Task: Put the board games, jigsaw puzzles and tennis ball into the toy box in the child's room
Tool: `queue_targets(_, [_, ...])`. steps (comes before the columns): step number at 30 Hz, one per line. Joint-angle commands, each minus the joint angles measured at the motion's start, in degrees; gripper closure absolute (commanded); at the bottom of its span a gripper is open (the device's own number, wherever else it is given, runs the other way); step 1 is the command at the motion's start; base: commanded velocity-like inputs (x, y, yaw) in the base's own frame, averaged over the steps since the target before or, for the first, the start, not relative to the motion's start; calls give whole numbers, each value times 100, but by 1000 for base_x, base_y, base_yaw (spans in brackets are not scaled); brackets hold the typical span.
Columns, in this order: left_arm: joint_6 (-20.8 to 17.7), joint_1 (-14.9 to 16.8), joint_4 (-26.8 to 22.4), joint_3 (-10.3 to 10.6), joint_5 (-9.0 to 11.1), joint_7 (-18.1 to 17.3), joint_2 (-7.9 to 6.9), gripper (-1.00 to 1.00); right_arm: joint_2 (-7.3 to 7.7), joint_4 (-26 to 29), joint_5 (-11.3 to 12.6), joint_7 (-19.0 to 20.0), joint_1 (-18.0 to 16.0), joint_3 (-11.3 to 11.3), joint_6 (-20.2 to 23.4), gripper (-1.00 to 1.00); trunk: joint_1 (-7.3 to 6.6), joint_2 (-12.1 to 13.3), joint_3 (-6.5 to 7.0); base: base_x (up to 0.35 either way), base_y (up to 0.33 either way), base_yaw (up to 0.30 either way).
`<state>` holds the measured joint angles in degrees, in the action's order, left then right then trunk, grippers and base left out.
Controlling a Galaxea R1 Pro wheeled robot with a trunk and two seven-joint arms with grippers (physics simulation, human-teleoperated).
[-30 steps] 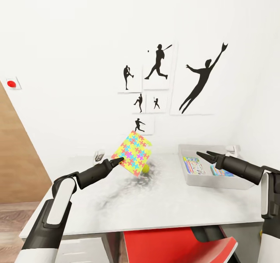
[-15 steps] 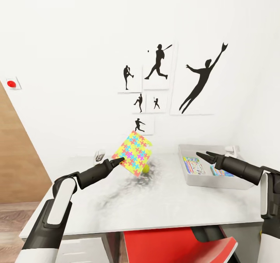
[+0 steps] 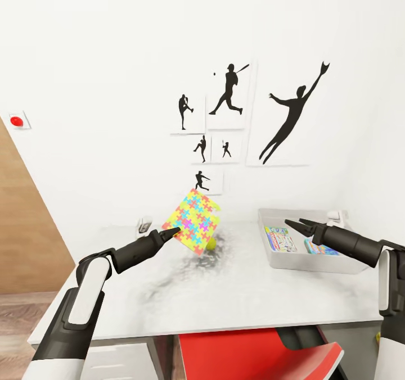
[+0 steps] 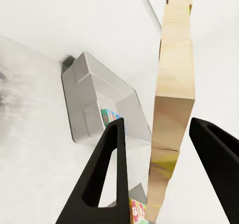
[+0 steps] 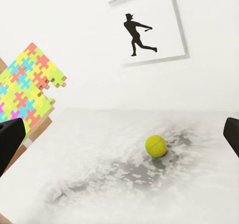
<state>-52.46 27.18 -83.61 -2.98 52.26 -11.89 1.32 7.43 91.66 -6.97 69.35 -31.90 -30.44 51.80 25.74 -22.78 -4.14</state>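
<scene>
One thin square jigsaw puzzle sheet (image 3: 192, 221) in yellow, pink, blue and green is hanging tilted above the light-grey desk (image 3: 236, 290), its corner pinched by the left gripper (image 3: 171, 233); the left wrist view is showing the sheet's tan edge (image 4: 172, 109) clamped between the black fingers (image 4: 107, 179), so that hand is grasping it, likely lifted clear for carrying across. Behind the sheet, a small yellow-green tennis ball (image 5: 156, 146) is sitting on the desk, not yet collected. Well apart toward the right, the shallow light-grey toy box (image 3: 304, 259) is resting on the desk and already holding printed game boxes (image 3: 279, 238). Right gripper (image 3: 296, 224) is hovering over the box's near side with fingers spread and nothing held, probably waiting out of the way.
</scene>
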Motion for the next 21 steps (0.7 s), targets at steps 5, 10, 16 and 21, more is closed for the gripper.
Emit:
queue_targets(5, [-37, 6, -6, -12, -25, -68, 10, 100, 2, 13, -59, 61, -9, -13, 41, -100, 4, -13, -13, 0, 0, 0])
queue_targets(10, [-37, 6, -10, -15, -10, -102, 15, 100, 9, 20, -59, 61, -9, -14, 50, -100, 4, -13, -13, 0, 0, 0])
queue_targets(16, [-40, 6, -9, -17, 20, -118, 22, 100, 9, 22, -56, 61, -9, -9, 73, -100, 4, -13, -13, 0, 0, 0])
queue_targets(21, [-44, 6, -4, -18, 43, -205, 30, 100, -6, 26, -52, 61, -9, 0, 86, -100, 4, -13, -13, 0, 0, 0])
